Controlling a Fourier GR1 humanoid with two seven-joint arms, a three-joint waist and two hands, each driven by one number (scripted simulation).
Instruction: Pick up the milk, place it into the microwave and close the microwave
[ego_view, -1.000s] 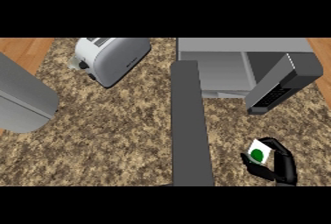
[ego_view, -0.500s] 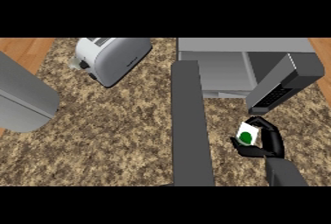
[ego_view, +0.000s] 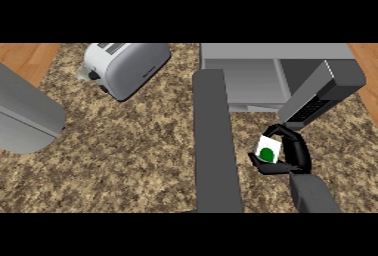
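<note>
While curled, right robot hand (ego_view: 289, 156) clasps the milk (ego_view: 268, 149).

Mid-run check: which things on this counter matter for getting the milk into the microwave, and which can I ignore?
Belongs to the job:
milk, held in the right hand
microwave, with its door open

Just lying about:
toaster
grey object at the left edge

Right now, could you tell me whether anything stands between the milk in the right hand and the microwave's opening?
Partly. The right hand is curled round the milk just below the microwave's keypad panel. The microwave cavity lies up and to the left; that slanted route looks free, beside the open microwave door.
</note>
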